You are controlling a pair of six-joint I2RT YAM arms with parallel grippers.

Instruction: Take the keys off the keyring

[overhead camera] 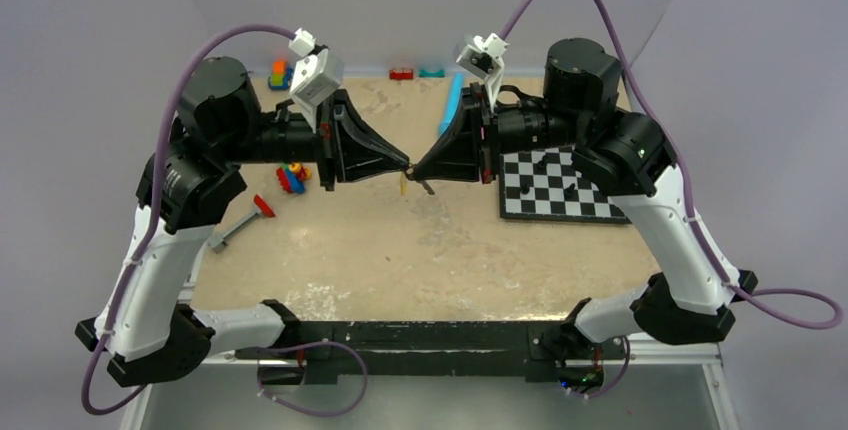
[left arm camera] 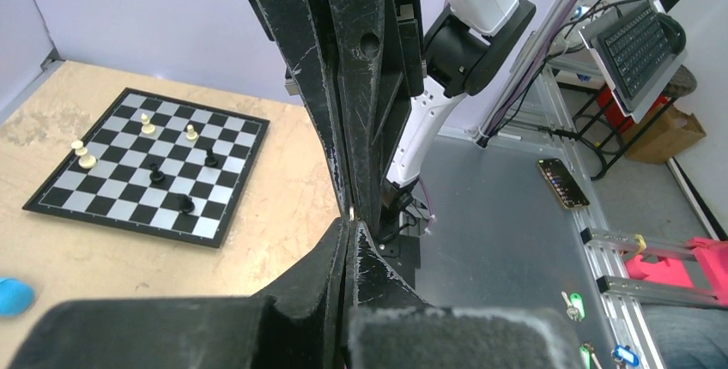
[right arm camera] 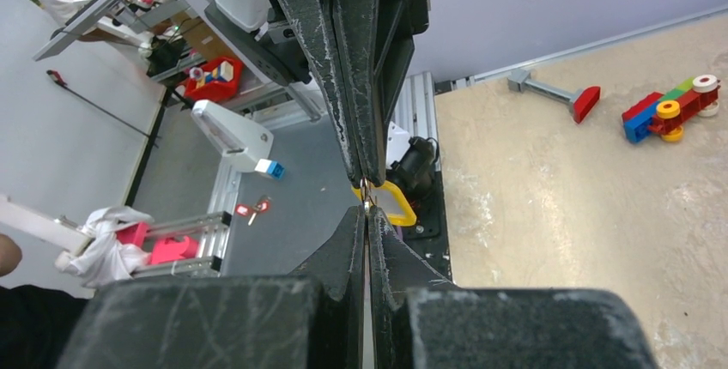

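Left pincer (overhead camera: 403, 163) and right pincer (overhead camera: 421, 171) meet tip to tip in air above worktop (overhead camera: 450, 250), both with jaws pressed fully together. Yellow-headed key (right arm camera: 397, 203) hangs at meeting point, just beside both sets of tips. Keyring too small to make out, probably pinched there; which pincer grips what cannot be told. Chessboard (overhead camera: 560, 185) near right pincer, toy blocks (overhead camera: 293, 176) near left
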